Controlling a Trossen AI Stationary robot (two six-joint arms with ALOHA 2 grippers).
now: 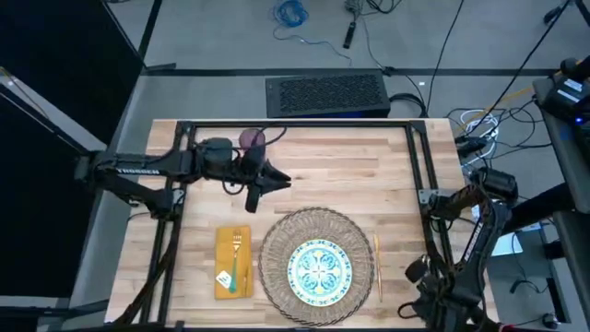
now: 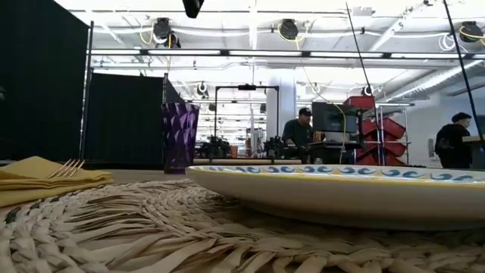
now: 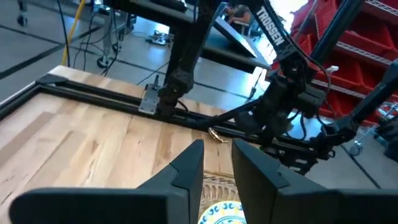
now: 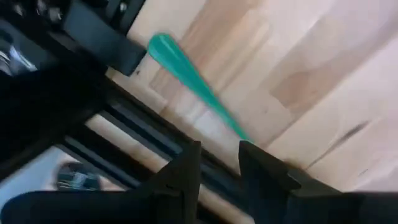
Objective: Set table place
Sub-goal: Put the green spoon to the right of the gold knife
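A round woven mat (image 1: 277,249) lies at the table's near middle with the patterned plate (image 1: 320,269) on it. To its left a yellow napkin (image 1: 224,254) carries a gold fork (image 1: 237,244). A gold knife (image 1: 376,263) lies to its right. The purple tumbler (image 1: 251,138) stands upright near the far edge. My left gripper (image 1: 272,184) hovers open between tumbler and mat, holding nothing. My right gripper (image 1: 415,272) is at the table's near right edge, a gap between its fingers (image 4: 186,168). The spoon's teal handle (image 4: 186,68) shows beyond them. My right gripper points down at the table's right edge. The spoon's teal handle runs out from behind one fingertip (image 4: 249,149), slanting toward the black frame. That finger hides the rest of the spoon. I cannot tell whether the gripper touches the spoon.
A black metal frame (image 1: 295,124) runs around the tabletop, and its right rail (image 4: 143,124) lies just past the spoon. A black grille box (image 1: 324,92) sits on the floor beyond the far edge. Bare wood (image 1: 369,171) lies far right of the mat. People sit far off in the room.
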